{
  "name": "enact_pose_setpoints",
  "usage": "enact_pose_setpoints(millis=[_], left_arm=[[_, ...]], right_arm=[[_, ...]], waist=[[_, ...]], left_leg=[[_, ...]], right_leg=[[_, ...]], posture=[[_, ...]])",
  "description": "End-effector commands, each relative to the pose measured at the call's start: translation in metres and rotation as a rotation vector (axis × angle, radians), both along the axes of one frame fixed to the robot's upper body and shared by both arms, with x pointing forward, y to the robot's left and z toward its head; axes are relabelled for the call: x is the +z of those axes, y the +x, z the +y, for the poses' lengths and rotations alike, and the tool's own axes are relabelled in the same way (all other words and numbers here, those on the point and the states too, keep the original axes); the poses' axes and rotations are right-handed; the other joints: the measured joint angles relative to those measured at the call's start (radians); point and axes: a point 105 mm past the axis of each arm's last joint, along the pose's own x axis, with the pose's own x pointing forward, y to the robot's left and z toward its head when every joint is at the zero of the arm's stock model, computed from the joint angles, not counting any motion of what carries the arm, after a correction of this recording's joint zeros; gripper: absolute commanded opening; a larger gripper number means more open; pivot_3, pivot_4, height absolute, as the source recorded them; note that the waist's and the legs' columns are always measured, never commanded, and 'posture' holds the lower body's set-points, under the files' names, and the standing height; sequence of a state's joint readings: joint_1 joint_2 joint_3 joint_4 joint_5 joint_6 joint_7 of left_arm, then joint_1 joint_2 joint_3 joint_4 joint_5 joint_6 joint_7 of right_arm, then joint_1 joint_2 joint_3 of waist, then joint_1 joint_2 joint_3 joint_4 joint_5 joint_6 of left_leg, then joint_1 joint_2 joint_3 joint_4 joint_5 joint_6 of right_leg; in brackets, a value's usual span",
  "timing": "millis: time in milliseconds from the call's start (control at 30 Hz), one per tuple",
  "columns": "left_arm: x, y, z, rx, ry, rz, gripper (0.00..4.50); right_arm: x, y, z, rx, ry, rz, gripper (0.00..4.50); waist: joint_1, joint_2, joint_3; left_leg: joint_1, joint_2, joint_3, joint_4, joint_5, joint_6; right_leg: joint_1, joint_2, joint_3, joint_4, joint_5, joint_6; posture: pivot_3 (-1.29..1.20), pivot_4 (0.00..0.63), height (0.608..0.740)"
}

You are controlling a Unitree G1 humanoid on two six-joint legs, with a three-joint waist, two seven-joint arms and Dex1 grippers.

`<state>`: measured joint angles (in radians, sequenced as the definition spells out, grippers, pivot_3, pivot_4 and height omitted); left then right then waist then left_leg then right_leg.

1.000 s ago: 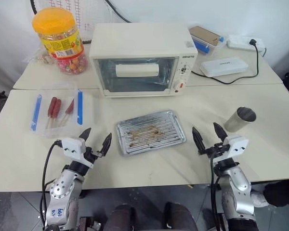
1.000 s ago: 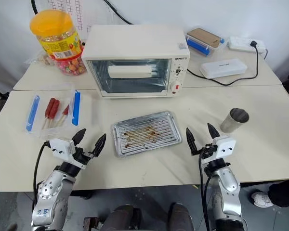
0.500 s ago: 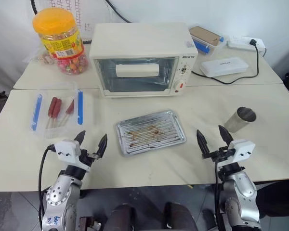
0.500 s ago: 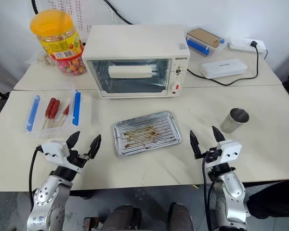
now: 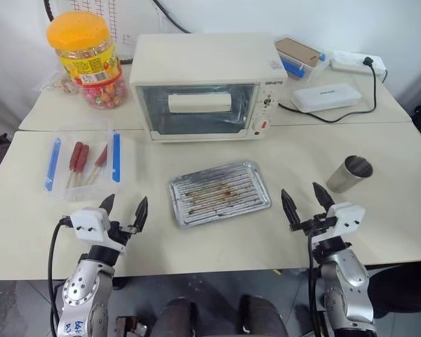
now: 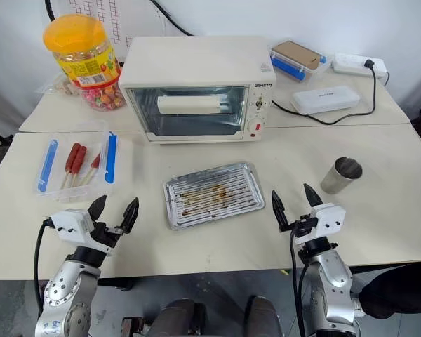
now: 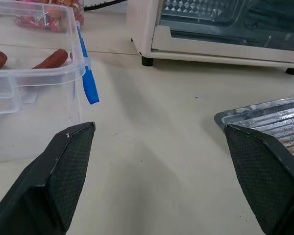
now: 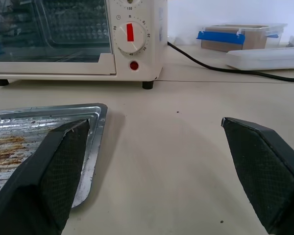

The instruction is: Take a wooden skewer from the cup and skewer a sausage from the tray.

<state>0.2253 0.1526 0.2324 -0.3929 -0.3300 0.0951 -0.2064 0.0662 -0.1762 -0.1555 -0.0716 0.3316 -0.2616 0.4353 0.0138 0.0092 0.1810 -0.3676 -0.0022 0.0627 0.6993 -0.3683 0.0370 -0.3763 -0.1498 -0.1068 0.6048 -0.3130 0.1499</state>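
The steel cup [image 5: 349, 173] stands at the right of the table; any wooden skewer in it is hidden. The silver tray [image 5: 219, 192] lies in the middle, its ridged bottom bare but for brown stains. Red-brown sausages [image 5: 77, 155] on sticks lie in a clear box [image 5: 83, 160] with blue clips at the left. My left gripper [image 5: 126, 203] is open near the front edge, between the box [image 7: 29, 73] and the tray [image 7: 279, 122]. My right gripper [image 5: 300, 193] is open between the tray [image 8: 39, 132] and the cup. Neither gripper holds anything.
A white toaster oven [image 5: 205, 86] stands behind the tray. A candy jar [image 5: 88, 57] with an orange lid is at the back left. A power bank [image 5: 326, 97], a cable, a power strip and a lidded box [image 5: 302, 55] lie at the back right.
My left gripper has drawn back toward the table's front edge and a little to the left. The right gripper has barely shifted. Both stay open.
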Motion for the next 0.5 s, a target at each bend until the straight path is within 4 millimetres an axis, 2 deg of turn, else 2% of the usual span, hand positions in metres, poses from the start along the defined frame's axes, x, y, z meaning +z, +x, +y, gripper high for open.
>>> enact_pose_setpoints(millis=[33,167,500], left_arm=[[0.0103,-0.0041,0.0014,-0.014,0.007,-0.053,4.47],[0.0131,-0.0025,0.0093,0.028,0.015,-0.077,4.47],[0.0120,0.0032,0.0095,0.039,0.020,-0.074,4.47]], right_arm=[[0.0095,-0.0030,0.0019,0.003,-0.002,-0.035,4.50],[0.0113,0.0005,0.0025,0.009,0.000,-0.035,4.50],[0.0163,0.0053,0.0082,0.016,0.015,-0.051,4.50]], waist=[[0.000,0.000,0.000],[-0.001,0.000,0.000],[-0.001,0.000,0.000]], left_leg=[[0.000,0.000,0.000,0.000,0.000,0.000],[0.000,0.000,0.000,0.000,0.000,0.000],[0.000,0.000,0.000,0.000,0.000,0.000]], right_leg=[[0.000,0.000,0.000,0.000,0.000,0.000],[0.000,0.000,0.000,0.000,0.000,0.000],[0.000,0.000,0.000,0.000,0.000,0.000]], posture=[[0.00,0.150,0.740],[0.00,0.150,0.740],[0.00,0.150,0.740]])
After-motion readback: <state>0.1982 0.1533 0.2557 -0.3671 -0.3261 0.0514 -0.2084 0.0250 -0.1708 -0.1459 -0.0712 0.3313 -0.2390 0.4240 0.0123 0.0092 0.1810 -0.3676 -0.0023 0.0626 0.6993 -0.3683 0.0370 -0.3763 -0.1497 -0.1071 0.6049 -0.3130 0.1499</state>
